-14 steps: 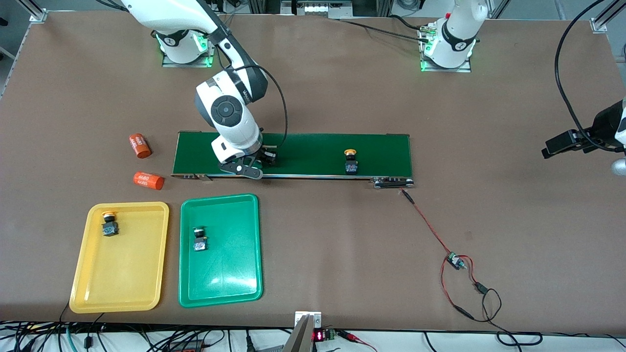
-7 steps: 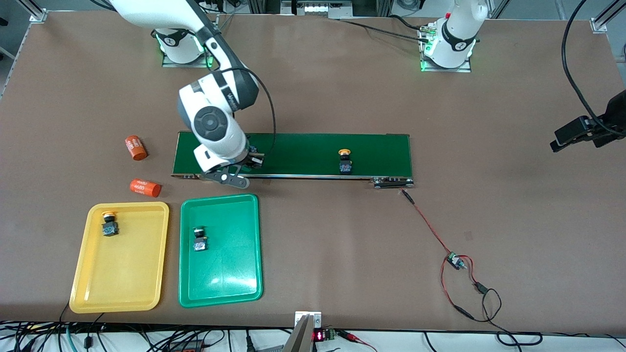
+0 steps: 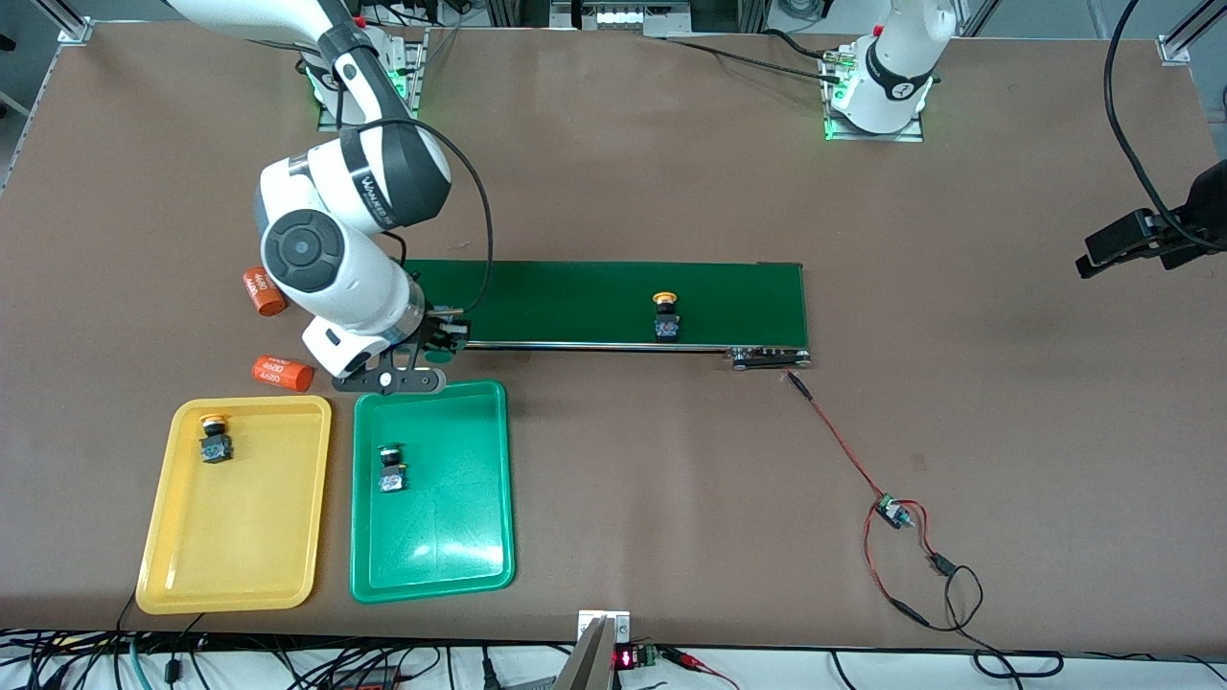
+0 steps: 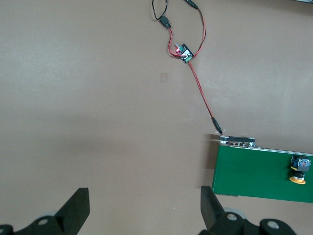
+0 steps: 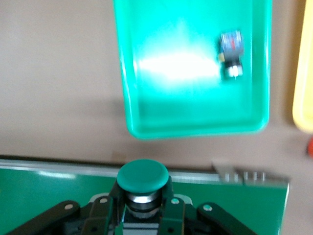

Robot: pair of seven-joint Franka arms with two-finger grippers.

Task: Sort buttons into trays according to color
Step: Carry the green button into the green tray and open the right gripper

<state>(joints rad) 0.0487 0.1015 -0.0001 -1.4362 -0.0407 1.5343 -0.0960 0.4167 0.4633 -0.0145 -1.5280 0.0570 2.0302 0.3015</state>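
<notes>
My right gripper (image 3: 433, 343) is shut on a green-capped button (image 5: 143, 181), up over the conveyor belt's end by the green tray's (image 3: 451, 537) rim. Another button (image 3: 389, 471) lies in that tray, also in the right wrist view (image 5: 231, 53). The yellow tray (image 3: 249, 537) beside it holds a yellow-capped button (image 3: 214, 439). A second yellow-capped button (image 3: 665, 316) stands on the belt (image 3: 575, 297) and shows in the left wrist view (image 4: 299, 169). My left gripper (image 4: 145, 215) hangs open over bare table off the belt's other end.
Two orange cylinders (image 3: 264, 290) (image 3: 283, 373) lie on the table at the right arm's end of the belt, farther from the camera than the yellow tray. A red wire with a small circuit board (image 3: 891, 513) trails from the belt's other end.
My right arm has swung along the belt toward its own end and the green tray, carrying the green button. The yellow button on the belt has drifted slightly the same way.
</notes>
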